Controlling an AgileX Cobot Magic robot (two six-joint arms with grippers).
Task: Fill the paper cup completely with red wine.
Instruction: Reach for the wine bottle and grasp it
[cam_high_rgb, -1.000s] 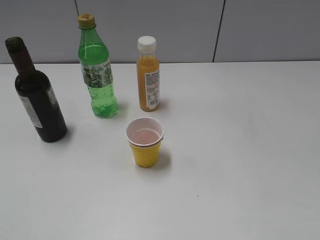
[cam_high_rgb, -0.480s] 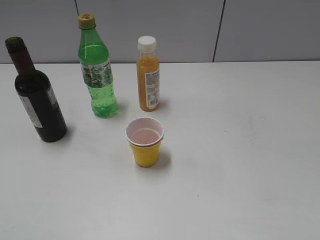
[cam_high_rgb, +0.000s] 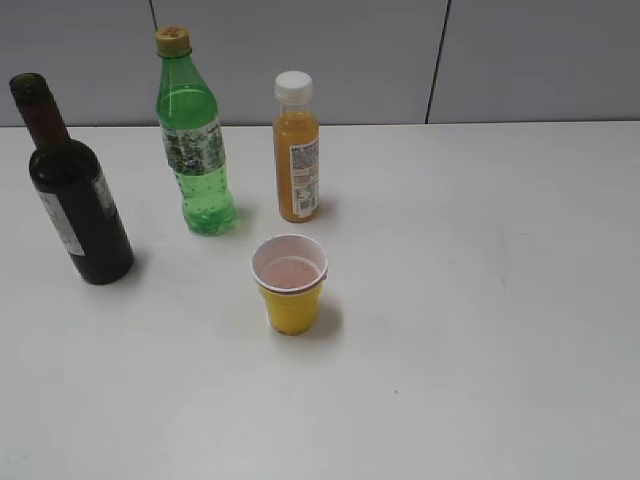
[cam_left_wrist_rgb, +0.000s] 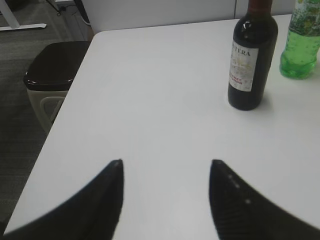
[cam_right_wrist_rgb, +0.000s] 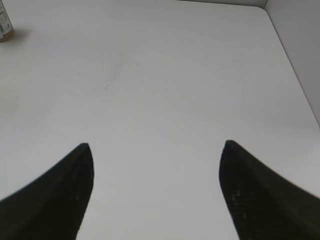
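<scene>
The yellow paper cup (cam_high_rgb: 290, 285) stands upright near the table's middle, its white inside tinted faintly pink at the bottom. The dark wine bottle (cam_high_rgb: 70, 190) with a white-grey label stands uncapped at the far left; the left wrist view shows this wine bottle (cam_left_wrist_rgb: 250, 60) ahead and to the right. My left gripper (cam_left_wrist_rgb: 166, 162) is open over bare table, well short of the bottle, with nothing between its fingers. Open too is my right gripper (cam_right_wrist_rgb: 156, 145), above bare table on the right side. Neither gripper appears in the exterior view.
A green soda bottle (cam_high_rgb: 195, 140) and an orange juice bottle (cam_high_rgb: 296, 150) stand behind the cup. The green bottle (cam_left_wrist_rgb: 301, 45) is right of the wine bottle in the left wrist view. A dark bin (cam_left_wrist_rgb: 50, 75) stands off the table's left edge.
</scene>
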